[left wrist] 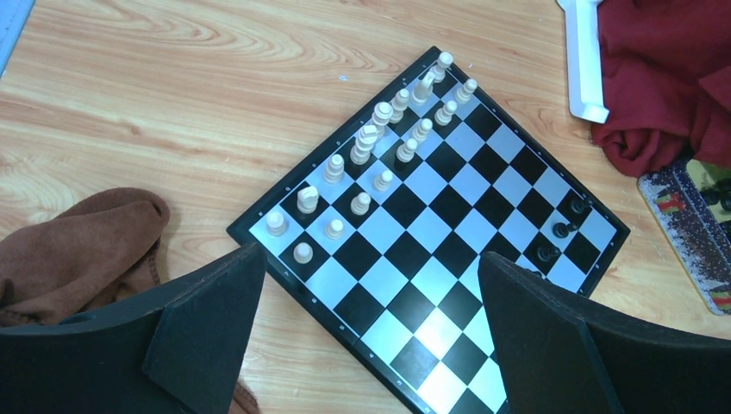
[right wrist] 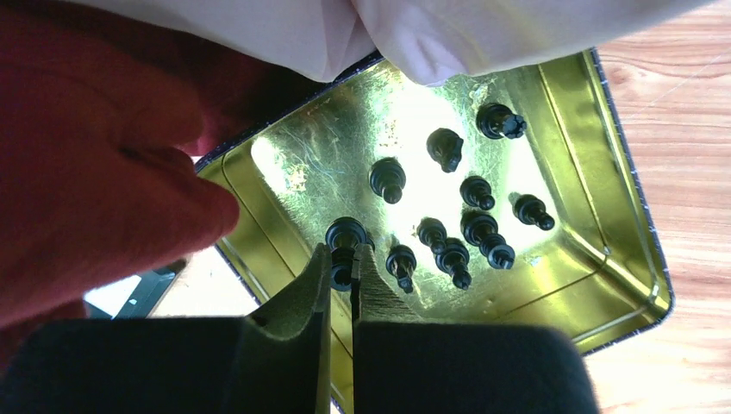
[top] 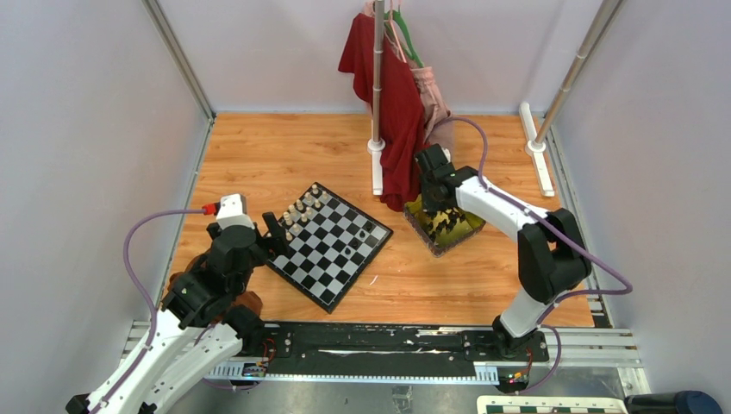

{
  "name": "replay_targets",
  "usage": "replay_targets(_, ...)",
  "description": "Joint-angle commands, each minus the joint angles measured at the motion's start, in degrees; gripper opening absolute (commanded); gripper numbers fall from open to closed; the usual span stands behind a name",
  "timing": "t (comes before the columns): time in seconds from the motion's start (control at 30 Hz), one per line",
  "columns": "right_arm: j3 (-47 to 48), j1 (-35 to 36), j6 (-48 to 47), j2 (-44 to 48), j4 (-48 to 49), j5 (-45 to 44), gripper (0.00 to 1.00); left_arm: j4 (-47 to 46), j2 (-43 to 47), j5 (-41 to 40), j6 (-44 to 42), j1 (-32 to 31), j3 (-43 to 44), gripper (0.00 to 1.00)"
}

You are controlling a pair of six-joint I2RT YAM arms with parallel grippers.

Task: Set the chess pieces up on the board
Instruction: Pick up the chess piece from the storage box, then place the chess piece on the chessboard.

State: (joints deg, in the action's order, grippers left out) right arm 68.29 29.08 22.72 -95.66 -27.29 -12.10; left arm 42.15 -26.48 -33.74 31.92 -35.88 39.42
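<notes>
Top view: board (top: 329,244) laid on table (top: 259,155) between arms, reachable by both. Cream pieces (top: 302,210) ranked along far-left edge, few black pieces (top: 366,231) set opposite. Right arm (top: 539,250) dipped into gold tray (top: 440,250), where black stock is kept.

Left wrist: left jaws spread wide, empty, held above board's near corner, judged to be waiting.

Right wrist: right jaws closed on one black piece (right wrist: 345,235), pinched at stem for lifting. Loose pieces (right wrist: 470,226) seen standing upright in tray.

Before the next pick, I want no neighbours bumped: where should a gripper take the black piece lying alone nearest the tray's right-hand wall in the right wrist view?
Probably its narrow waist, from straight above, closing across its width: the black piece appears to stand upright in the tray, clear of the others.
</notes>
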Motion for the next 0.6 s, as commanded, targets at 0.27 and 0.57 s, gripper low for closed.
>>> replay_targets(0.27, -0.5, 2.0, -2.4, 8.7, -5.0, -1.8, 0.0, -0.6, 0.3, -0.9, 0.1, -0.8, -0.7, 1.0)
replay_targets(0.57, 2.1, 12.7, -4.6, 11.7, -9.6, -2.1, 0.0, -0.7, -0.3, -0.4, 0.0, -0.8, -0.7, 1.0)
